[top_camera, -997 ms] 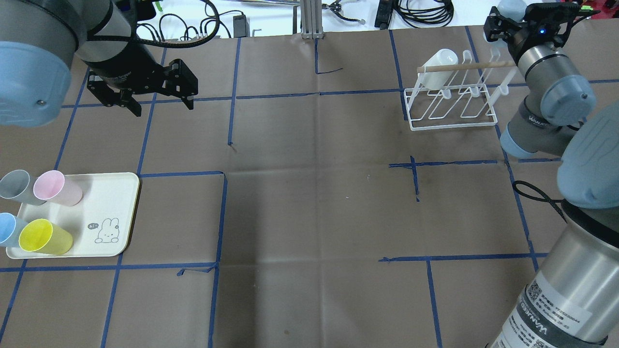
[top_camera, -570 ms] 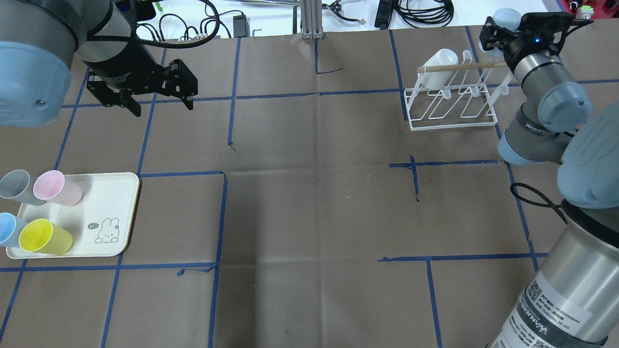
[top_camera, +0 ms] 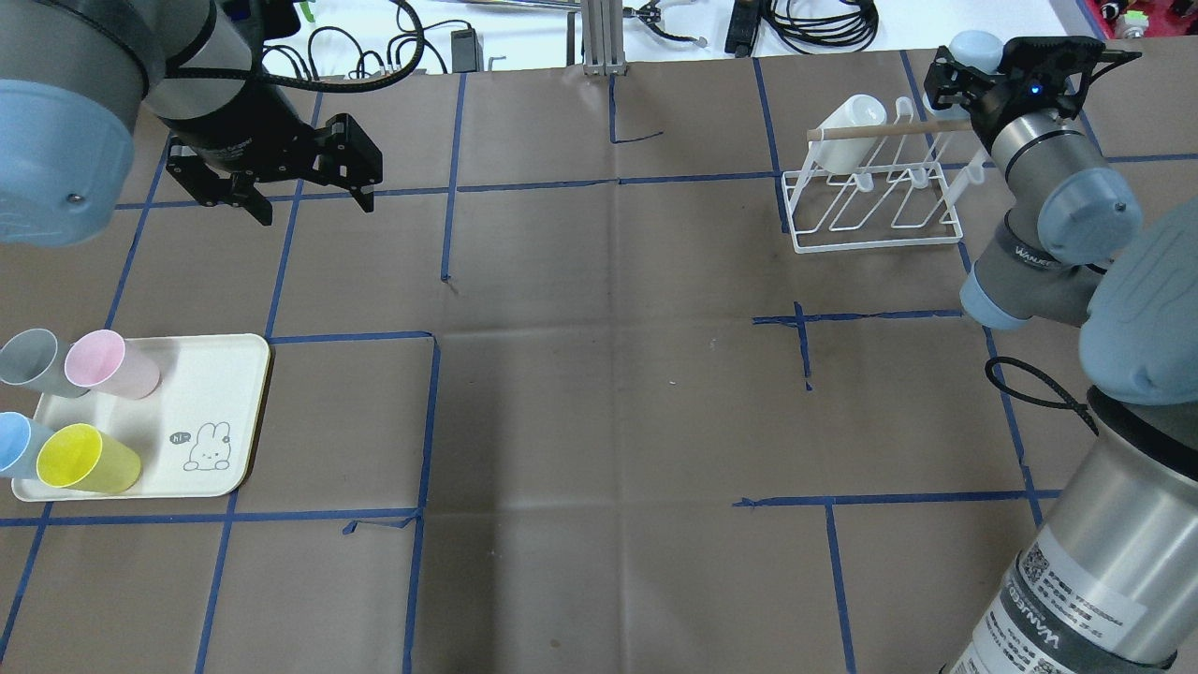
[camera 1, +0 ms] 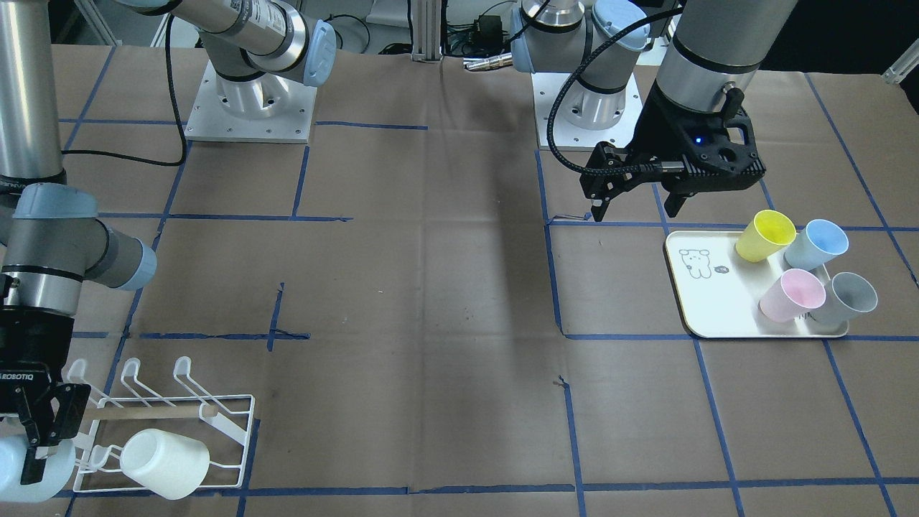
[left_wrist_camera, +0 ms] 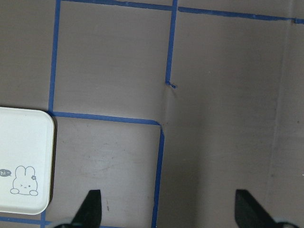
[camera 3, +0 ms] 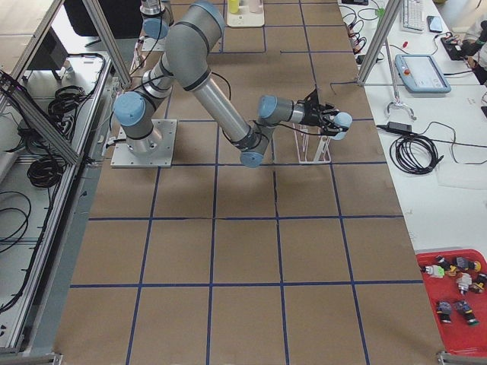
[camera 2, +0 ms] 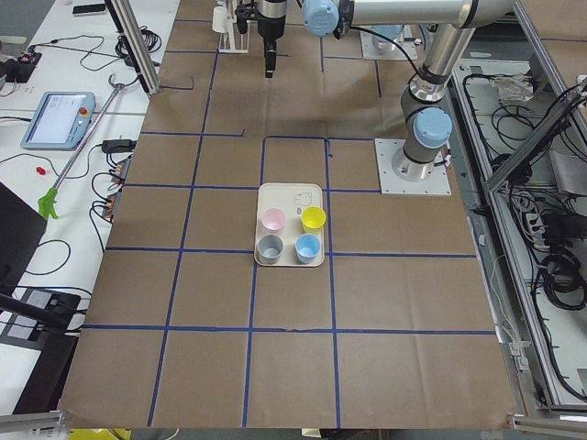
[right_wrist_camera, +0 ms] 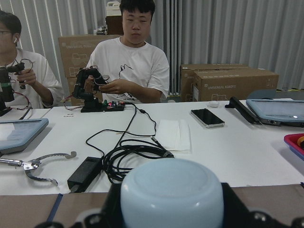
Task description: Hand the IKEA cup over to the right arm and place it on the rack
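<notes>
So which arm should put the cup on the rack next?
The right. Its tool grips a pale blue cup right beside the rack; the left tool is open, empty and far off by the tray.

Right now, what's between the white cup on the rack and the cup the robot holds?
Overhead view: empty prongs of the rack and its wooden dowel, between the white cup and the pale cup in the right gripper.

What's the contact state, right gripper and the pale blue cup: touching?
Touching. In the right wrist-mounted view the pale blue cup sits clamped in the right gripper, its black fingers against both sides with no gap.
</notes>
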You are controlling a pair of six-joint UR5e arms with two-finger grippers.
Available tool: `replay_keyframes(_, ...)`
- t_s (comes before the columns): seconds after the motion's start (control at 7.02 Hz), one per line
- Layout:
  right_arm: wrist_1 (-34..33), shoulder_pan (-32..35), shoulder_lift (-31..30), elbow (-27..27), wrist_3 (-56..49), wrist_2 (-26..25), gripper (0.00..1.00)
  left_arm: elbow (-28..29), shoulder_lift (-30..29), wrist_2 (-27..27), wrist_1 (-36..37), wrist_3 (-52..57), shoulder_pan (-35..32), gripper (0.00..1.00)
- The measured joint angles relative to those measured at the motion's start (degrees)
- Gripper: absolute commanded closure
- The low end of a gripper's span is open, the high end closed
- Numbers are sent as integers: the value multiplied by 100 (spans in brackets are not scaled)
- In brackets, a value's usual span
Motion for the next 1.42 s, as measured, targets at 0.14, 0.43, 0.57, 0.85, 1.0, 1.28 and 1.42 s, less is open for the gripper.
replay_keyframes(0.14, 2, -1, -9, -5, 22, -4, 0, -2, 1, -2, 0, 0, 0, 0)
replay_keyframes(0.43, 5, -1, -40, -52, 28, -11, 0, -6, 2, -3, 6, 0, 0, 0)
replay_keyframes(0.57, 17, -1, -96, -154, 24, -14, 0, -7, 2, -3, 8, 0, 0, 0)
replay_keyframes(0.85, 648, 17, -477, -409, -17, -23, 0, -7, 2, -3, 9, 0, 0, 0)
replay_keyframes(1.0, 1305, 37, -806, -446, -37, -27, 0, -13, 10, -3, 9, 0, 0, 0)
replay_keyframes(1.28, 3085, 84, -1651, -460, -59, -56, 0, -21, 16, -3, 15, 0, 0, 0)
replay_keyframes(1.42, 3901, 128, -1996, -472, -70, -67, 0, -23, 12, -3, 17, 0, 0, 0)
